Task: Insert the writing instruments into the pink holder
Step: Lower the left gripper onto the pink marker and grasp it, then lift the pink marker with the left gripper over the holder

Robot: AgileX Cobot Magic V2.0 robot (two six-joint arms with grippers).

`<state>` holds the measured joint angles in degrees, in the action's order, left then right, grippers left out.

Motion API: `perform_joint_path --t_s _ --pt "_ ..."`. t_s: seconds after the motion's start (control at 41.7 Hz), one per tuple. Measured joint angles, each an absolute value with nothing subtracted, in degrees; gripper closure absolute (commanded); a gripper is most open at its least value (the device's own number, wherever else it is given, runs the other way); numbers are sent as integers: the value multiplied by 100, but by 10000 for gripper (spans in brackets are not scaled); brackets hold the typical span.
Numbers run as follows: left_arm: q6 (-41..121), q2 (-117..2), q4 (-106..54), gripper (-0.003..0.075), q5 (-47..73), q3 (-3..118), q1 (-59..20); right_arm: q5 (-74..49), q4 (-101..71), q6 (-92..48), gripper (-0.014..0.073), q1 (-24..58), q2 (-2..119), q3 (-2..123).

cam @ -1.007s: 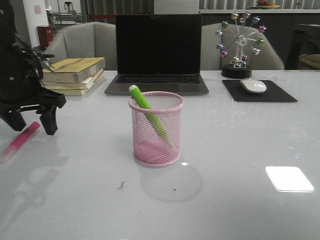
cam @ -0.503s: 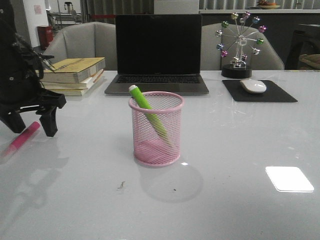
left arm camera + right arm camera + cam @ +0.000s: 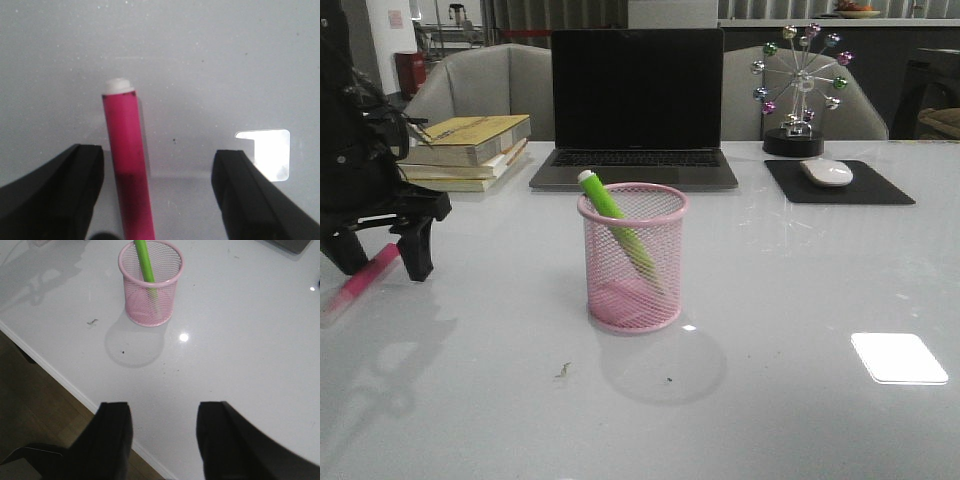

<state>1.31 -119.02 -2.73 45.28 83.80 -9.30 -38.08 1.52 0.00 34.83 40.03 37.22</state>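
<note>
The pink wire-mesh holder stands mid-table with the lime green marker leaning inside it, whitish end up; both also show in the right wrist view, holder and green marker. The magenta marker lies flat on the table at the far left. My left gripper hangs low over it, open, one finger either side. In the left wrist view the magenta marker lies between the fingers, closer to one finger, whitish tip pointing away. My right gripper is open and empty above the table's near edge.
A laptop sits behind the holder, stacked books at back left. A mouse on a black pad and a ball-wheel ornament are at back right. The table edge and floor show under the right gripper.
The left gripper has sunk slightly lower over the magenta marker. The holder, green marker and right arm have not moved.
</note>
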Motion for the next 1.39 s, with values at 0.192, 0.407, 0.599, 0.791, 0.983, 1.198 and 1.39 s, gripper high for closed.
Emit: perform_joint_path --t_s 0.192,0.407,0.599,0.791,0.983,1.198,1.39 --pt "131 -11947 -237 215 4444 8419 -930 -3808 152 0 167 3483 4003 3722" --pt "131 -11953 -201 379 4396 8419 -930 -3808 152 0 167 3483 4003 3722" --pt "109 -11953 -77 566 4389 8419 -930 -3808 152 0 167 3483 4003 3722" --pt "109 -11953 0 629 4402 8419 -930 -3808 152 0 167 3483 4003 3722" --pt "130 -11609 0 629 4514 8336 -930 -3808 152 0 167 3483 4003 3722" --pt "285 -10030 0 629 3929 7745 -1218 -3808 152 0 167 3483 4003 3722" --pt "329 -8428 -75 629 3010 6740 -1695 -3808 152 0 167 3483 4003 3722"
